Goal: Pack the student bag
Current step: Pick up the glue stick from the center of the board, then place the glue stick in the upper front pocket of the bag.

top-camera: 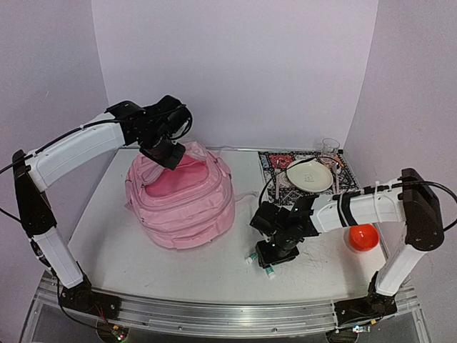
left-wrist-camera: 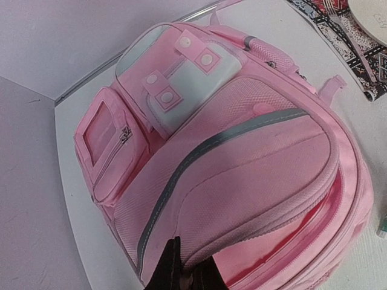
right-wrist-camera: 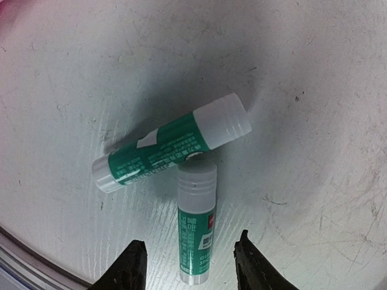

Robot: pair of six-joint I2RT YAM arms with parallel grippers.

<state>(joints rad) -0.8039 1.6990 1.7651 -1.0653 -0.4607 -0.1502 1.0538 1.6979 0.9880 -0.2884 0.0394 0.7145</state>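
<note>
Plate (top-camera: 310, 175): lying on the patterned mat (top-camera: 275, 163).
Glass (top-camera: 330, 147): standing upright just behind the plate.
Orange round object (top-camera: 362, 237): sitting near the table's (top-camera: 143, 264) right edge.

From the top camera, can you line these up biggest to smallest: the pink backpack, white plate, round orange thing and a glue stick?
1. pink backpack, biggest by far.
2. white plate.
3. round orange thing, partly hidden.
4. glue stick, smallest; only its end shows.
</note>
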